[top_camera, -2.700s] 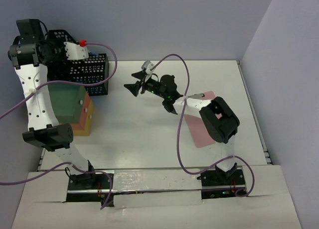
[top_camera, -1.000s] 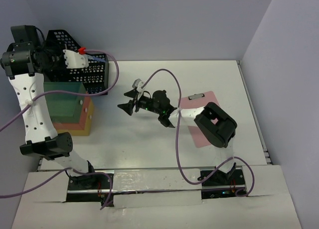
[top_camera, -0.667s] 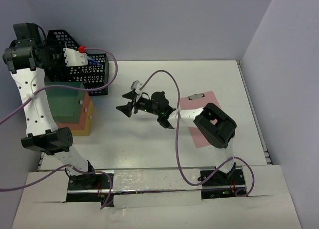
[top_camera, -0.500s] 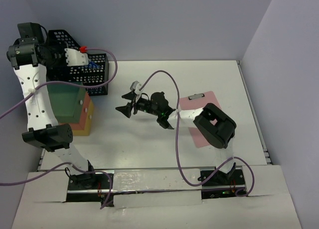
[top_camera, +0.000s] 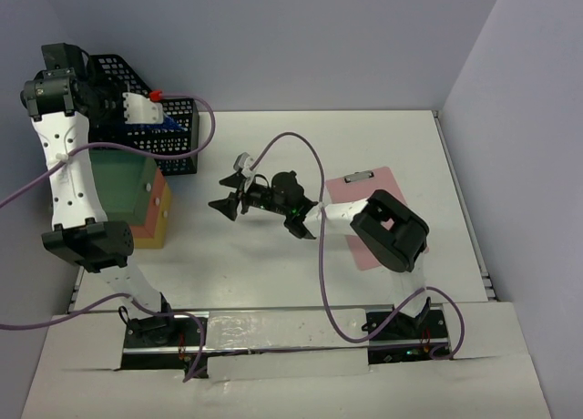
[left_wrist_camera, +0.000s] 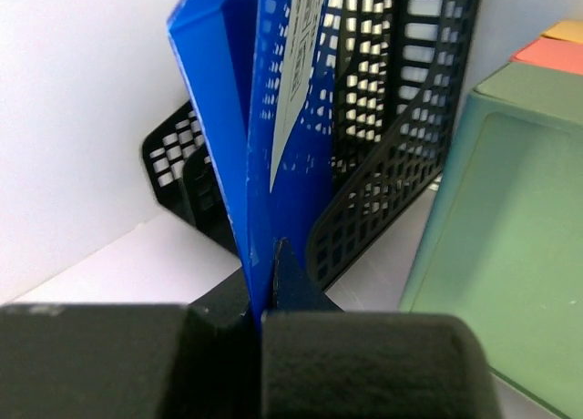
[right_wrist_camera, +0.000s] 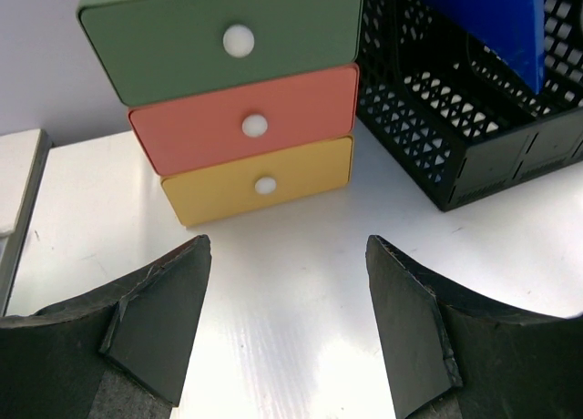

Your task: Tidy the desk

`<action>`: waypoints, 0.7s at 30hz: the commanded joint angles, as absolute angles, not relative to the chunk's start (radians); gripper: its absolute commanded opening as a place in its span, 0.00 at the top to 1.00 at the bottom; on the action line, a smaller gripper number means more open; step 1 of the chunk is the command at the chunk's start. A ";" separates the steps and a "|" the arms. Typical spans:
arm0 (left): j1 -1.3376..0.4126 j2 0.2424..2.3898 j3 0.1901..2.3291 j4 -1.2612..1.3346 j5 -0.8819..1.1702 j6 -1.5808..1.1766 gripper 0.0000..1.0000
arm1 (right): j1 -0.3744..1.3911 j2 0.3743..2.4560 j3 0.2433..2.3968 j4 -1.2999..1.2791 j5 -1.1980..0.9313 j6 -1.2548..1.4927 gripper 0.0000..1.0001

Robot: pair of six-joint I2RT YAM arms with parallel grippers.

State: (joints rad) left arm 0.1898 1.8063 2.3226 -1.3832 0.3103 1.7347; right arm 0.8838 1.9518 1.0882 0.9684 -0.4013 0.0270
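**Top view.** Your left gripper [top_camera: 157, 115] is raised over the black mesh rack [top_camera: 173, 148] at the far left corner of the desk [top_camera: 264, 273]. Its jaws are clamped on a blue folder [top_camera: 175, 120]. Your right gripper [top_camera: 225, 205] hovers over mid-desk, jaws apart, with nothing between them. The drawer unit [top_camera: 150, 214] sits just in front of the rack. A pink clipboard [top_camera: 369, 184] lies flat to the right, partly under your right arm.

**Left wrist.** The fingers pinch the folder's near edge. The folder stands in a slot of the rack, with a white label on its face. The green drawer top is at the right.

**Right wrist.** The spread jaws frame bare desk. Beyond them are green, red and yellow drawers, stacked, each with a white knob. The rack is just beside them on the right. The folder's corner dips into the rack; you cannot tell whether it touches bottom.
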 commanded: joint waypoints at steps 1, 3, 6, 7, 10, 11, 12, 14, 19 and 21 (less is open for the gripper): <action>0.199 1.753 2.253 -1.376 0.338 1.791 1.00 | 0.893 1.973 1.150 0.975 -0.366 0.057 0.24; 0.199 1.739 2.215 -1.376 0.345 1.784 1.00 | 0.887 1.985 1.199 0.959 -0.343 0.120 0.24; 0.199 1.735 2.187 -1.378 0.330 1.801 1.00 | 0.876 2.007 1.293 0.919 -0.345 0.213 0.25; 0.197 1.738 2.185 -1.378 0.329 1.801 1.00 | 0.873 2.011 1.320 0.903 -0.346 0.223 0.25; 0.201 1.749 2.204 -1.378 0.350 1.790 1.00 | 0.871 2.020 1.386 0.861 -0.325 0.239 0.25; 0.199 1.753 2.200 -1.379 0.345 1.792 1.00 | 0.871 2.023 1.409 0.850 -0.321 0.244 0.25; 0.200 1.761 2.199 -1.378 0.334 1.791 1.00 | 0.871 2.031 1.419 0.850 -0.322 0.240 0.25; 0.199 1.781 2.203 -1.377 0.325 1.784 1.00 | 0.871 2.043 1.431 0.850 -0.325 0.237 0.25; 0.203 1.860 2.273 -1.377 0.309 1.774 1.00 | 0.869 2.037 1.430 0.839 -0.342 0.188 0.25; 0.205 1.871 2.265 -1.377 0.309 1.783 1.00 | 0.866 2.032 1.426 0.828 -0.346 0.167 0.25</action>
State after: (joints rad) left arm 0.1917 1.8378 2.2312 -1.3525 0.3132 1.7689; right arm 0.8761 2.0219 1.4048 0.8353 -0.3410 0.2089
